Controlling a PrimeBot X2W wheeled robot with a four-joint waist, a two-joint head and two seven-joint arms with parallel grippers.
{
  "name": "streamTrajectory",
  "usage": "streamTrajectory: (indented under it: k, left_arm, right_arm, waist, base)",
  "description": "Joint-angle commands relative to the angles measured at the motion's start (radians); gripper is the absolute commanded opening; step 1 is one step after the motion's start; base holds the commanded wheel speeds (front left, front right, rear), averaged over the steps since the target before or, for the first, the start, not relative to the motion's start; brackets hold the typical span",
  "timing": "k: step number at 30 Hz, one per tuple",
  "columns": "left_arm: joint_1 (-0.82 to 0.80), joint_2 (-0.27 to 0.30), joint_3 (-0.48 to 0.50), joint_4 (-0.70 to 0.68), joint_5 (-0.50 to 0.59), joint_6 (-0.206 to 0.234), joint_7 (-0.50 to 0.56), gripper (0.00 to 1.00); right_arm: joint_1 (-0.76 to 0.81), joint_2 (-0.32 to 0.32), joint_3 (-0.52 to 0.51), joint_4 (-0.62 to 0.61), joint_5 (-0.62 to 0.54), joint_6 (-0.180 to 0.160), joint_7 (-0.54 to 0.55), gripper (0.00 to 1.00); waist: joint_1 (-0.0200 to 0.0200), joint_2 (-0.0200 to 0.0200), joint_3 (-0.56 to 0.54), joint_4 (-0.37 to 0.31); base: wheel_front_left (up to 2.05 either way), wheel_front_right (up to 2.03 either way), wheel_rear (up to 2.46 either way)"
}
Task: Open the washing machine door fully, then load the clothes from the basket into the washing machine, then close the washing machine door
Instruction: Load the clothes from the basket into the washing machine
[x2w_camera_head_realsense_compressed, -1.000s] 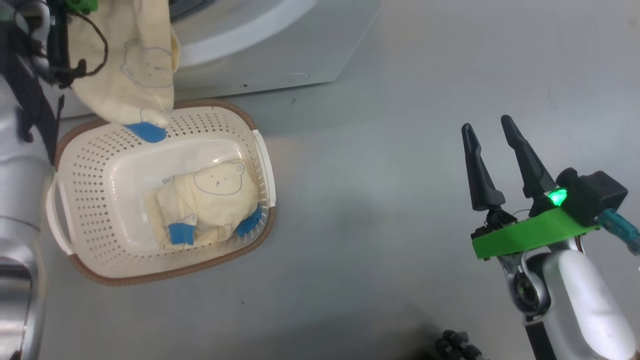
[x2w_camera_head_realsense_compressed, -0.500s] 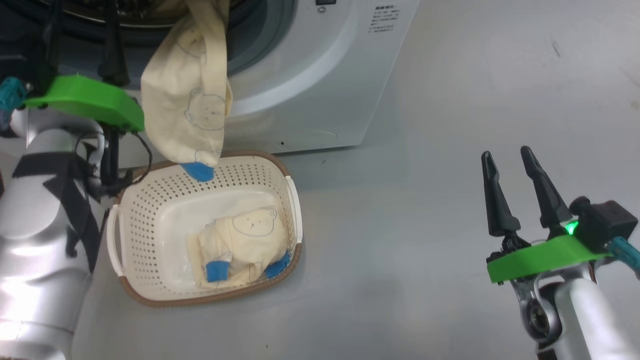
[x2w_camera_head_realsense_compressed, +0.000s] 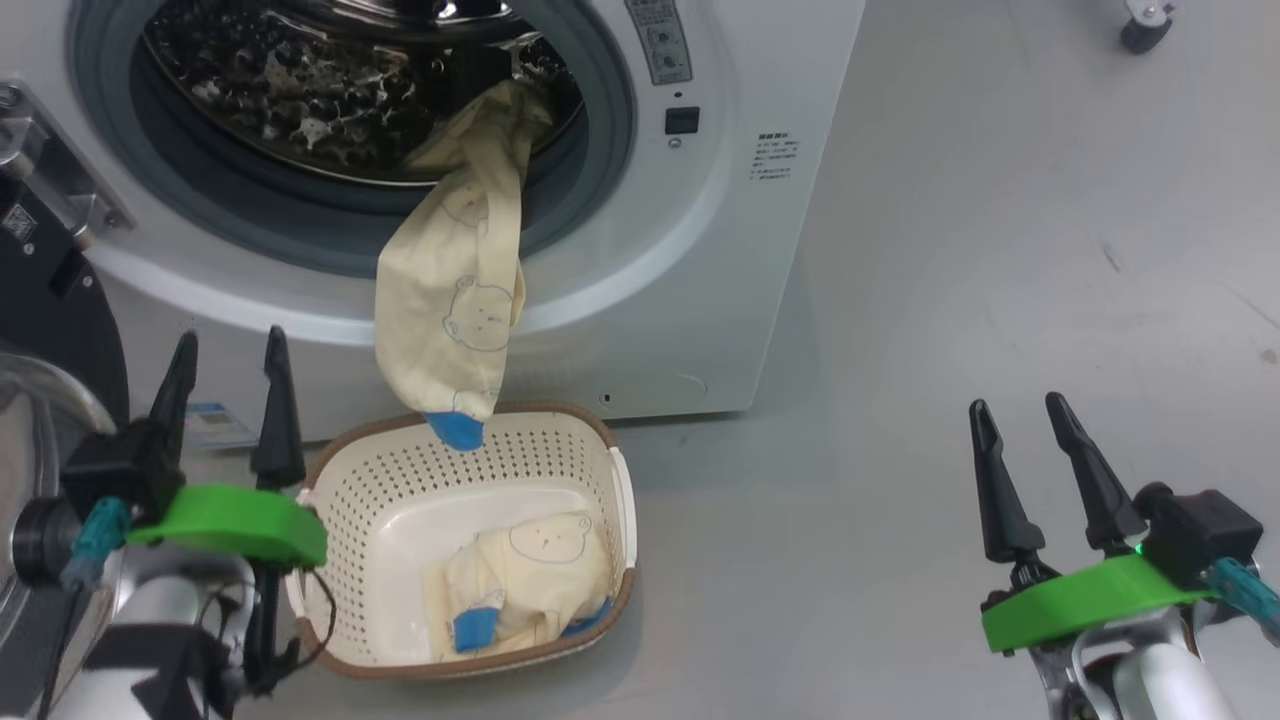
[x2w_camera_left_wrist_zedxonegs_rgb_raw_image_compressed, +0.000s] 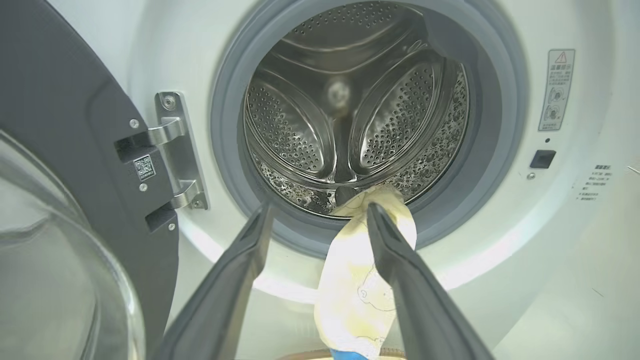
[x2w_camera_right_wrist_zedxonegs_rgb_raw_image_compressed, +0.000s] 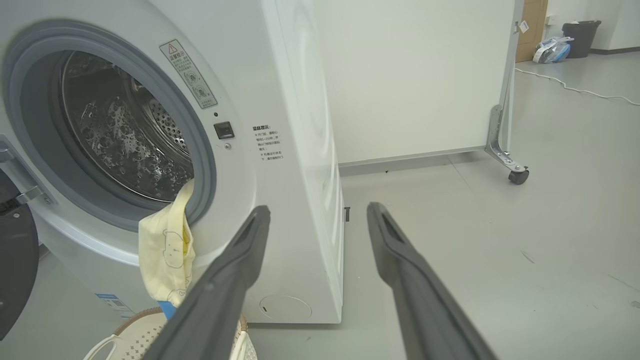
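Observation:
The washing machine (x2w_camera_head_realsense_compressed: 700, 250) stands with its door (x2w_camera_head_realsense_compressed: 40, 300) swung open to the left. One of the clothes, a cream garment (x2w_camera_head_realsense_compressed: 455, 300), hangs from the steel drum (x2w_camera_left_wrist_zedxonegs_rgb_raw_image_compressed: 350, 110) over the grey gasket, its blue cuff just above the basket (x2w_camera_head_realsense_compressed: 370, 500). A second cream garment (x2w_camera_head_realsense_compressed: 530, 585) lies inside the basket. My left gripper (x2w_camera_head_realsense_compressed: 230, 340) is open and empty, left of the basket and below the opening. In the left wrist view the left gripper (x2w_camera_left_wrist_zedxonegs_rgb_raw_image_compressed: 320, 207) points at the drum and the hanging garment (x2w_camera_left_wrist_zedxonegs_rgb_raw_image_compressed: 350, 290). My right gripper (x2w_camera_head_realsense_compressed: 1016, 405) is open over bare floor, far right.
A white wheeled partition (x2w_camera_right_wrist_zedxonegs_rgb_raw_image_compressed: 425, 75) stands behind the machine, its castor (x2w_camera_right_wrist_zedxonegs_rgb_raw_image_compressed: 517, 175) on the grey floor. A cable and a black bin (x2w_camera_right_wrist_zedxonegs_rgb_raw_image_compressed: 580, 32) lie far off. The door's glass bowl (x2w_camera_left_wrist_zedxonegs_rgb_raw_image_compressed: 50, 275) bulges close to my left arm.
The head camera has tilted up toward the machine. My left gripper has drawn back from the drum mouth to beside the basket, empty. The garment stays draped over the drum's lip.

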Motion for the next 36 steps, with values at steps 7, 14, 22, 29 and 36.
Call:
streamTrajectory:
  k: [7, 14, 22, 29, 36]
  left_arm:
    - [0.2, 0.056, 0.068, -0.19, -0.013, 0.082, -0.001, 1.0]
    - [0.342, 0.046, 0.098, -0.291, -0.013, 0.142, -0.012, 1.0]
    - [0.415, 0.049, 0.126, -0.343, -0.011, 0.161, -0.019, 1.0]
    - [0.427, 0.042, 0.137, -0.355, -0.017, 0.168, -0.021, 1.0]
    - [0.325, 0.03, 0.105, -0.319, -0.017, 0.137, -0.009, 1.0]
  right_arm:
    - [0.021, -0.021, 0.022, -0.047, -0.005, 0.0, -0.006, 1.0]
    - [0.034, -0.02, 0.02, -0.05, -0.004, 0.0, -0.007, 1.0]
    - [0.034, -0.019, 0.015, -0.047, -0.009, 0.0, -0.007, 1.0]
    - [0.03, -0.017, 0.009, -0.048, -0.007, 0.0, -0.005, 1.0]
    - [-0.001, -0.016, 0.012, -0.056, -0.002, 0.0, -0.004, 1.0]
  waist:
    - [0.0001, -0.0001, -0.034, -0.011]
    - [0.0001, -0.0001, -0.03, -0.012]
    - [0.0001, -0.0001, -0.027, -0.012]
    - [0.0001, -0.0001, -0.011, -0.017]
    - [0.0001, -0.0001, 0.051, -0.025]
  base:
    - [0.0, 0.0, 0.0]
    - [0.0, 0.0, 0.0]
    - [0.0, 0.0, 0.0]
    - [0.0, 0.0, 0.0]
    - [0.0, 0.0, 0.0]
